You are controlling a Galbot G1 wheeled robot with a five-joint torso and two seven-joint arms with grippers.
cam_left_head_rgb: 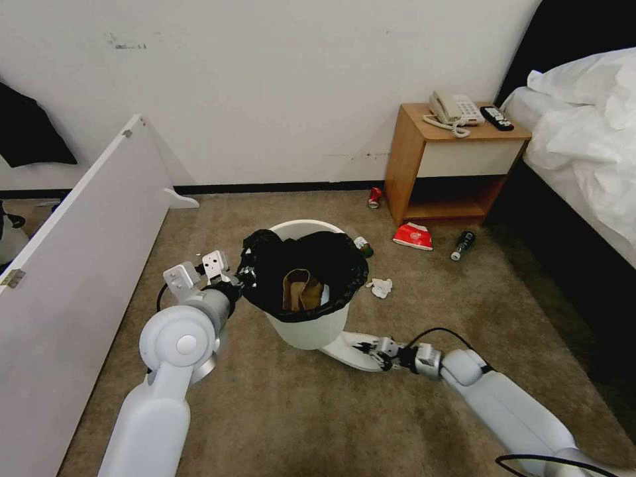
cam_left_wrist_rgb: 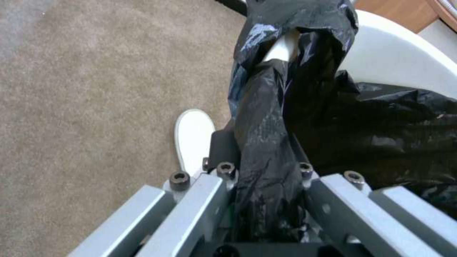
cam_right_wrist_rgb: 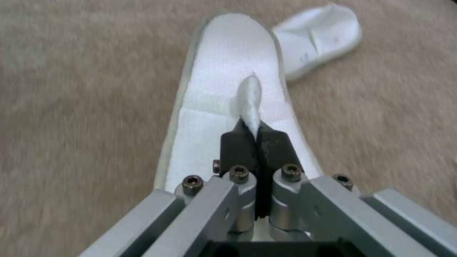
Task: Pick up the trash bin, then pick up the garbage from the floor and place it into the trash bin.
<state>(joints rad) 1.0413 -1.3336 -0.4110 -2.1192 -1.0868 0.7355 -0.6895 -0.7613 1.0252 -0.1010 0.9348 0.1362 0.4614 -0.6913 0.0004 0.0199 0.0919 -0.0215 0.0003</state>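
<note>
The left gripper point(cam_left_head_rgb: 244, 278) is clamped on the bag-covered rim of the trash bin point(cam_left_head_rgb: 308, 328), which holds brown paper above the carpet point(cam_left_head_rgb: 278, 411), while beside the bin's base the right gripper point(cam_right_wrist_rgb: 257, 134) pinches a fold of a white slipper point(cam_right_wrist_rgb: 228, 71), a second slipper point(cam_right_wrist_rgb: 319, 39) lying just beyond.

A nightstand point(cam_left_head_rgb: 457, 159) is standing at two o'clock against the wall, carrying a phone point(cam_left_head_rgb: 454, 108) and a remote point(cam_left_head_rgb: 497, 118). A bed point(cam_left_head_rgb: 583, 132) is lying at three o'clock; a white board point(cam_left_head_rgb: 73, 265) is leaning at nine o'clock.
</note>
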